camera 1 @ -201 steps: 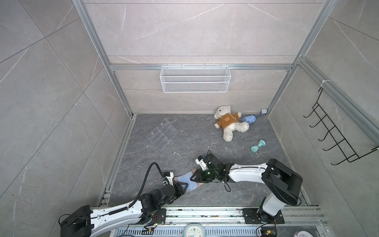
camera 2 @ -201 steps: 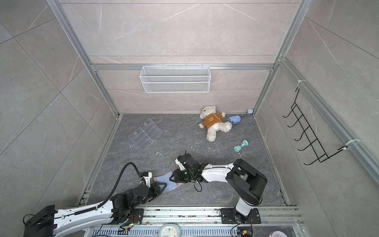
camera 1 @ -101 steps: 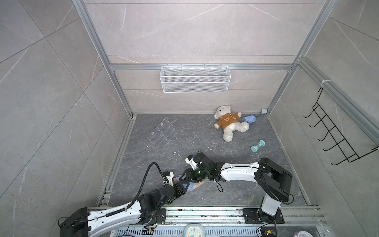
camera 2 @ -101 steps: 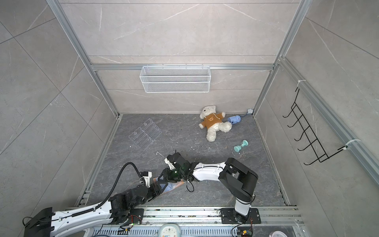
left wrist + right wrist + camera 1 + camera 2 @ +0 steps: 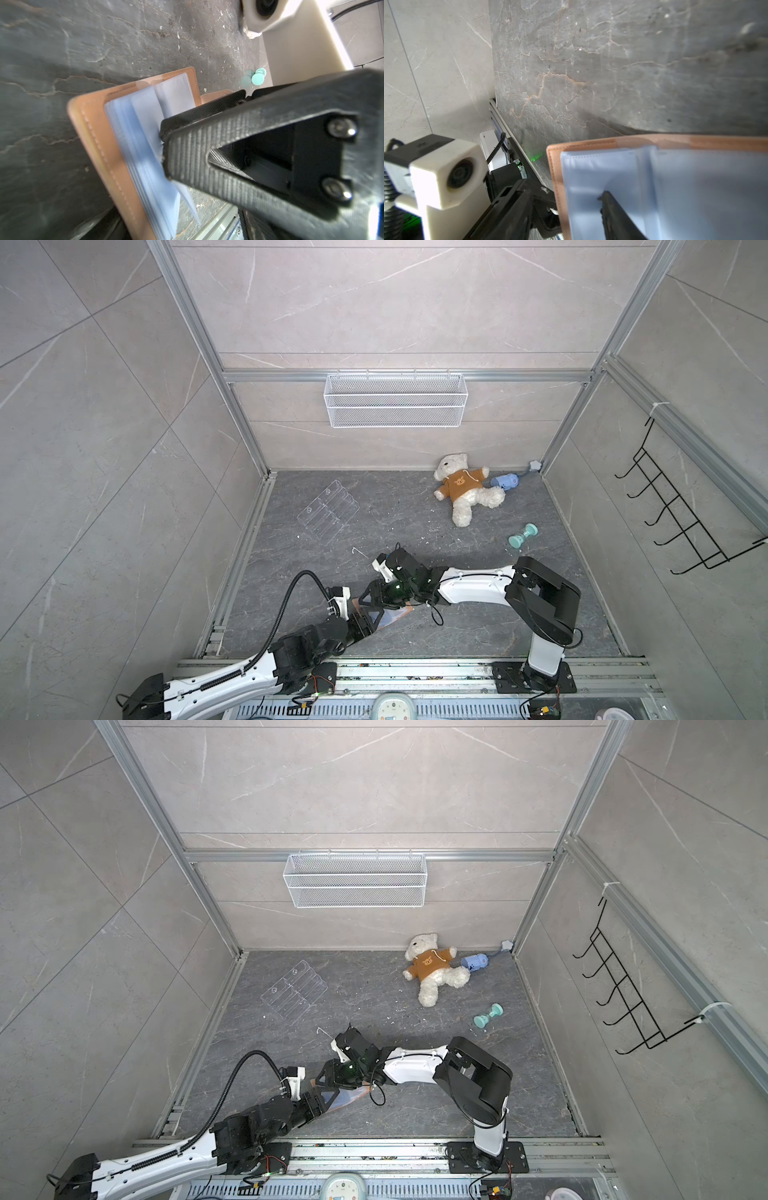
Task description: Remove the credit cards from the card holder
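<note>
The card holder [image 5: 394,613] lay open at the front of the tabletop [image 5: 478,635], tan leather cover down, with its pale blue sleeves [image 5: 145,128] fanned upward. Whether the sleeves held any credit cards could not be told. The left hand [image 5: 368,617] had one finger [image 5: 207,166] over the sleeves, and the right hand [image 5: 376,598] had a fingertip [image 5: 612,218] on a sleeve page. Whether either hand gripped anything could not be told. A clear tiered rack [image 5: 328,510] stood well apart, toward the back left.
</note>
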